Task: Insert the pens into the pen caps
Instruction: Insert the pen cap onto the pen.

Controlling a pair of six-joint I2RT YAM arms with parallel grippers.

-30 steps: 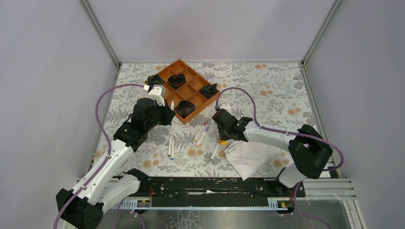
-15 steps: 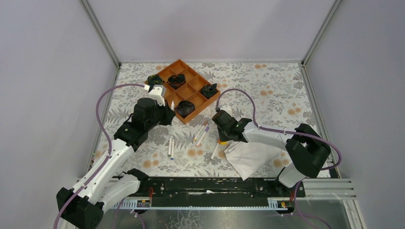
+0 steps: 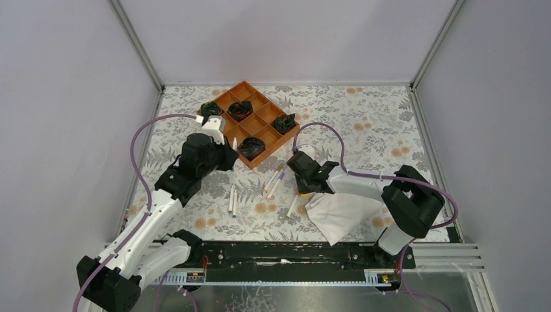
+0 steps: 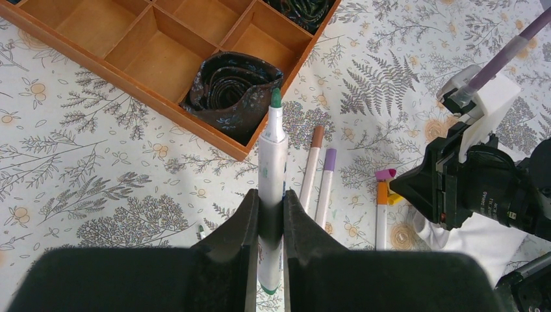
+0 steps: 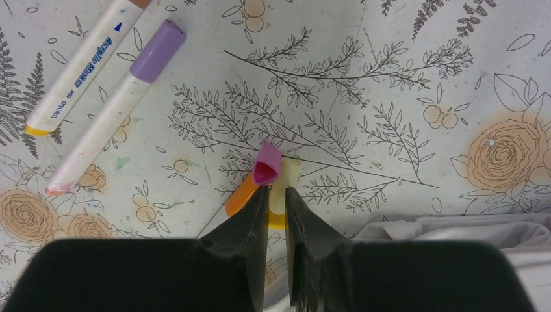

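The table is covered with a white sheet printed with grey ferns and orange blossoms (image 3: 364,123). It is closed in by plain pale lilac walls (image 3: 286,39) joined at aluminium corner posts (image 3: 136,45), and a black mounting rail (image 3: 286,253) runs along the near edge.

Toward the far left stands an orange-brown tray of square compartments (image 4: 162,65). Some of them hold dark rolled fabric bundles (image 4: 230,91).

The left gripper (image 4: 271,198) is clamped on a white-barrelled marker with a bare green tip (image 4: 273,149), which points toward the tray's near corner. Beyond it on the sheet lie a white marker with a brown cap (image 4: 313,162) and a white marker with a purple cap (image 4: 325,182), side by side and close together. Two more thin white markers (image 3: 232,199) lie parallel, nearer the left arm.

The right gripper (image 5: 277,192) hangs low over a small cluster near the middle of the table. The cluster is a pink plastic cap (image 5: 266,166) with its open mouth facing the camera, an orange piece (image 5: 242,197) touching it, and a pale yellow cap (image 5: 289,174) just beside. Its jaws stand nearly together with the yellow cap showing in the narrow gap. Whether they pinch it cannot be told.

A rumpled folded white cloth (image 3: 341,214) lies just beside this cluster, under the right arm.
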